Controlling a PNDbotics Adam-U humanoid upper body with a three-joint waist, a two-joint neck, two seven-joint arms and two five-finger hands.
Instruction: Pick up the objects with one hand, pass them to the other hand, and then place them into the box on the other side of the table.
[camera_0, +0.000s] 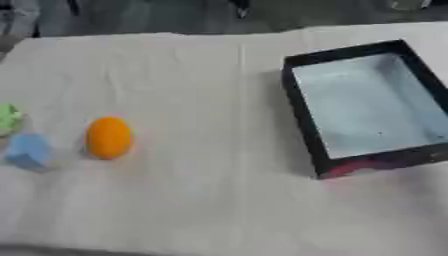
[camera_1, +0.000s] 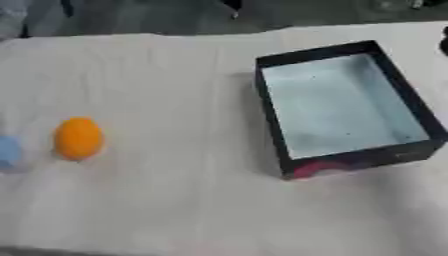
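An orange egg (camera_0: 108, 137) stands near the table's (camera_0: 201, 200) left edge, long axis running toward the far edge; just left of it lie a blue block (camera_0: 28, 151) and a green thing (camera_0: 9, 119) (shape unclear); the black box (camera_0: 372, 107), pale inside, sits by the right edge, long axis toward the far edge, slightly askew; no writing can be read; neither hand shows, so their state cannot be told.

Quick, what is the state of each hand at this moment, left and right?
Left hand: not in view in either eye view, so its state cannot be told.
Right hand: not in view either, so its state cannot be told.
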